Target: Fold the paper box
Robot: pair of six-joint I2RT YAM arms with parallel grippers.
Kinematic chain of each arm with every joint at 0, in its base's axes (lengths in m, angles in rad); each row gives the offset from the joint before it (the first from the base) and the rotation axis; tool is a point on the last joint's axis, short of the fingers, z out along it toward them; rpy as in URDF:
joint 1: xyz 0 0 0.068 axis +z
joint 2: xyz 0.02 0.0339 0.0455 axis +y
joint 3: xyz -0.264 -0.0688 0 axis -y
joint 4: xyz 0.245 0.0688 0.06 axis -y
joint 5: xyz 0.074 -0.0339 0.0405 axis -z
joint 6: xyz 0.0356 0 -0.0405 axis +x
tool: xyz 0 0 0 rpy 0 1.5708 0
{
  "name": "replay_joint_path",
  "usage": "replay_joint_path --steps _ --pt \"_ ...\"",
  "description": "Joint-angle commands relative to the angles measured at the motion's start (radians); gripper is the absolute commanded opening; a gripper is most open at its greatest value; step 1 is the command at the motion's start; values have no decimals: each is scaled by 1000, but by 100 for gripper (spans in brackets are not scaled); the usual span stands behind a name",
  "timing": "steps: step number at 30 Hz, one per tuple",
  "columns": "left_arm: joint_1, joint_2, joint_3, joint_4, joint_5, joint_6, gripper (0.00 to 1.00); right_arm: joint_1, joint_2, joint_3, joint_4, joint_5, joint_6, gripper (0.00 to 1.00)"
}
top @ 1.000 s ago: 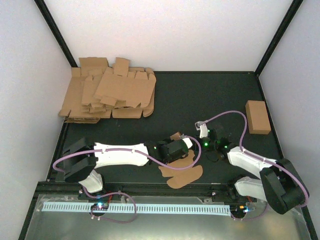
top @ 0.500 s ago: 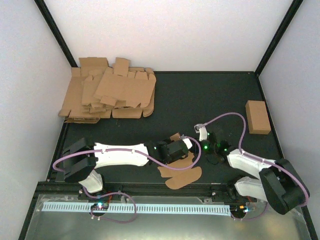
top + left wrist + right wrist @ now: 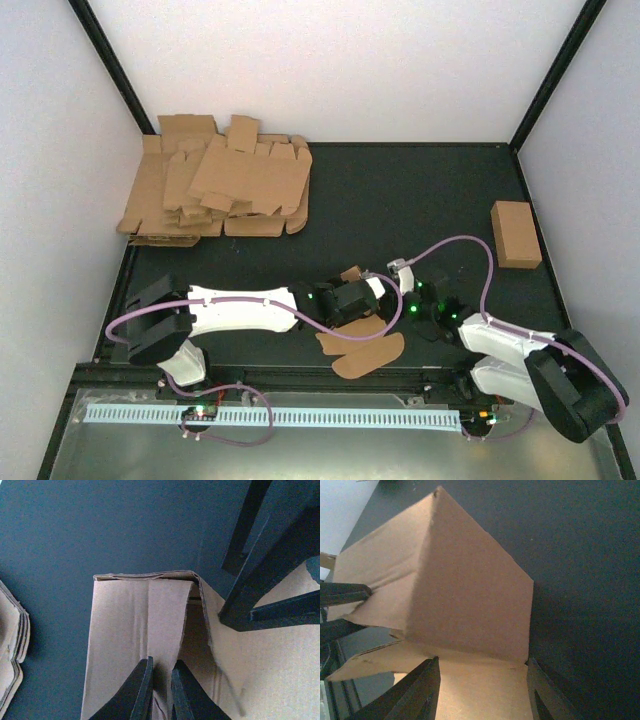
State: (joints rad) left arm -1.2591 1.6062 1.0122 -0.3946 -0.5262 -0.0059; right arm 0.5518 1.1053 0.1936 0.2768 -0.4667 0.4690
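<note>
Cardboard of the paper box (image 3: 135, 630) is pinched by the left gripper (image 3: 159, 690) at the bottom middle. The right gripper (image 3: 480, 690) is spread wide, low in the frame.

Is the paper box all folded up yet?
Half folded. The paper box has walls creased up, but its rounded flaps lie flat.

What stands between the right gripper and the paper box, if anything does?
Nothing visible does. In the right wrist view the right gripper is open, its fingers apart right at the near flap of the paper box, with no other thing between. The left gripper is shut on a wall of the same box.
</note>
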Motion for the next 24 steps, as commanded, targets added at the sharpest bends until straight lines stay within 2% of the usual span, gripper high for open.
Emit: replay_joint_path --steps 1,7,16,21,24 --pt "-11 18 12 -2 88 7 11 11 9 20 101 -11 -43 52" --pt "-11 14 17 -4 100 15 11 46 49 53 117 14 -85 55" --pt "-11 12 35 -7 113 21 12 116 92 84 126 147 -95 55" --pt "-9 11 38 -8 117 20 12 171 99 81 169 248 -80 41" --pt "-10 9 43 -11 120 18 12 191 104 102 146 313 -79 28"
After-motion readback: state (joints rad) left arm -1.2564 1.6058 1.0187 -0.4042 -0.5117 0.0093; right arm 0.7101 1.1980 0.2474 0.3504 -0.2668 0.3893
